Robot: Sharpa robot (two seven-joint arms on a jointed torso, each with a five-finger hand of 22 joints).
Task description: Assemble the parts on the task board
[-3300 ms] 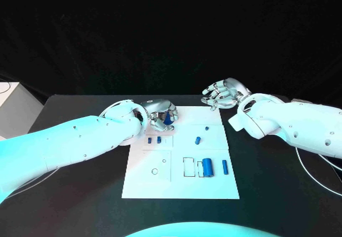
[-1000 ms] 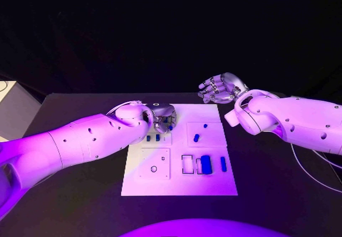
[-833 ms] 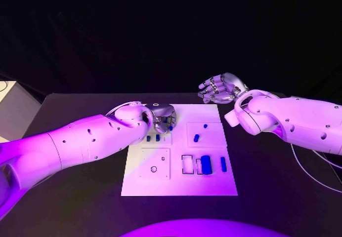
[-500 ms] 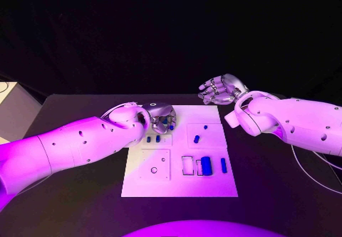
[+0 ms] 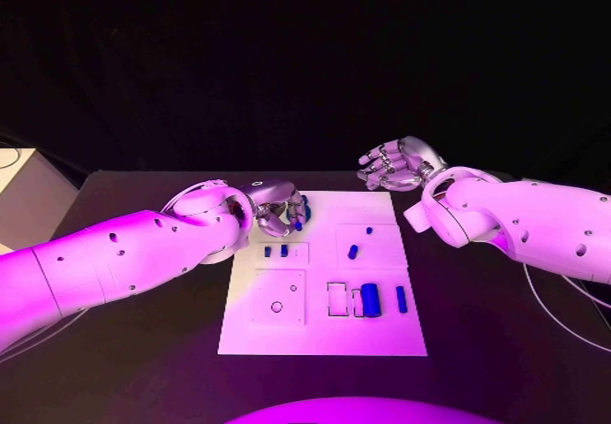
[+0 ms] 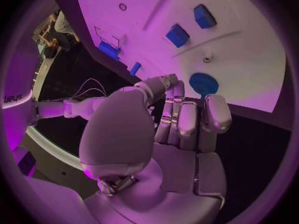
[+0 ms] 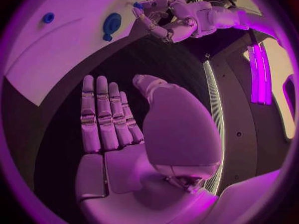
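Observation:
The white task board (image 5: 382, 331) lies in the middle of the table. My left hand (image 5: 278, 212) hovers over its far left corner, fingers curled round a small blue part (image 5: 297, 219); the left wrist view shows a separate round blue piece lying on the board beyond the fingertips. Two small blue parts (image 5: 275, 252) stand just nearer than that hand. Two more blue parts (image 5: 353, 251) (image 5: 369, 230) sit in the far right panel. A thick blue cylinder (image 5: 369, 299) and a slim blue bar (image 5: 400, 299) lie near the right edge. My right hand (image 5: 397, 165) is raised beyond the far right corner, fingers straight, holding nothing.
An empty rectangular slot (image 5: 337, 299) lies beside the thick cylinder, and a round hole (image 5: 276, 306) is in the near left panel. A pale box (image 5: 19, 190) stands off the table's left side. A thin cable (image 5: 561, 305) hangs by my right arm.
My left hand, still holding the blue part, has shifted slightly at the board's far left corner. My right hand has stayed raised and empty.

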